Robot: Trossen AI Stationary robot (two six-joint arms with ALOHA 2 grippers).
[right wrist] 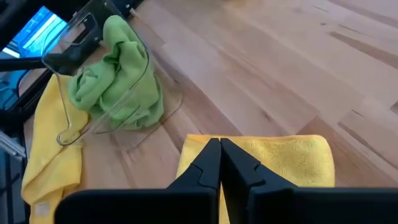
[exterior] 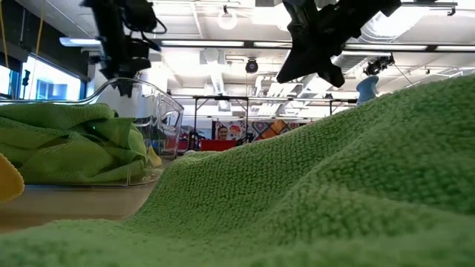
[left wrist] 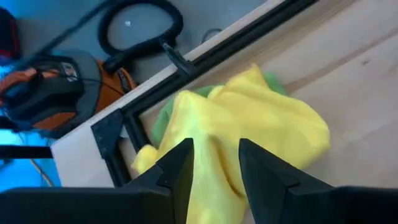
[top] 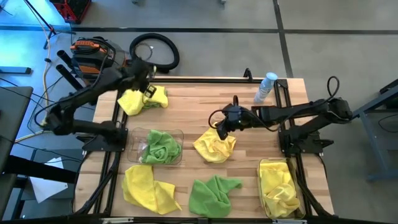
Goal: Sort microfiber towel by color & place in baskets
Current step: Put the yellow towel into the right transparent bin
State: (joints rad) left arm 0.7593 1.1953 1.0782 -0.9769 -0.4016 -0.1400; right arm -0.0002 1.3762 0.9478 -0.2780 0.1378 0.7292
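High view puts the right pincer (top: pixel 222 127) at the frame's centre, right over the upper edge of a crumpled yellow towel (top: pixel 215 148) on the counter (top: pixel 199 102). In the right wrist view its fingers are pressed together, tips well above the counter, over the far edge of that yellow cloth (right wrist: pixel 273 158); whether a fold of fabric is caught between them I cannot tell. This cloth's home is the yellow basket (top: pixel 280 186) at the lower right of the high view, already heaped with yellow. That basket lies below and to the right of the pincer, on the right arm's own side, so the right arm is clearly the nearer one for the carry. The cloth is bunched and has no clear long axis.

The left pincer (top: pixel 148 92) hangs at the upper left over a second yellow towel (top: pixel 142 99). The left wrist view shows its fingers (left wrist: pixel 180 165) apart, straddling the yellow cloth with a bit of green peeping out behind, not clamped on it.

The green basket (top: pixel 155 147) sits left of centre with green cloths inside. Along the bottom edge lie another loose yellow cloth (top: pixel 149 188) and a loose green towel (top: pixel 214 194), both unsorted. A water bottle (top: pixel 265 87) stands at the counter's upper right.
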